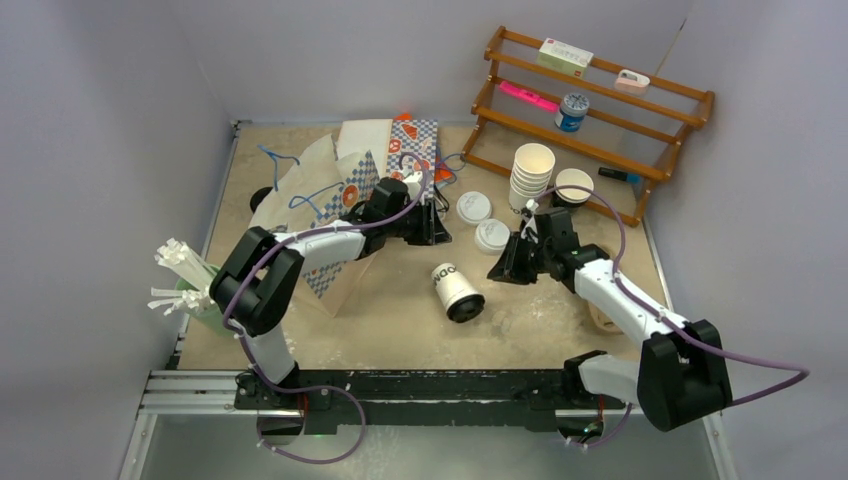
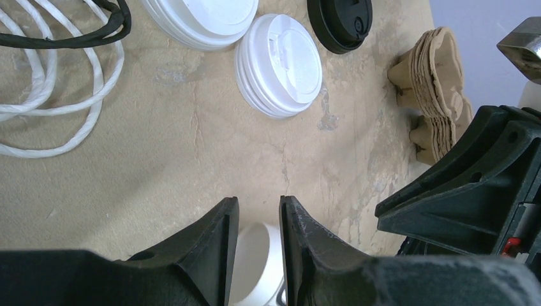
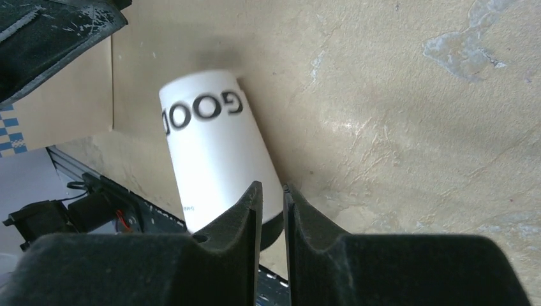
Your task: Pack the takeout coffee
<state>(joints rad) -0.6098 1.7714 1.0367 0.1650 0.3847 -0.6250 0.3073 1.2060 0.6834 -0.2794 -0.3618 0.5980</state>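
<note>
- The takeout coffee [image 1: 455,290] lies on its side at the centre of the surface [image 1: 400,325], with its black lid toward the lower right.
- The right gripper [image 3: 271,188] is just right of the cup in the top view. Its jaws stand a narrow slit apart and hold nothing.
- The left gripper [image 2: 258,201] is left of centre, beside the paper bag [image 1: 360,135]. Its jaws are a little apart, and a white round thing [image 2: 255,255] shows in the gap. It is not gripped.
</note>
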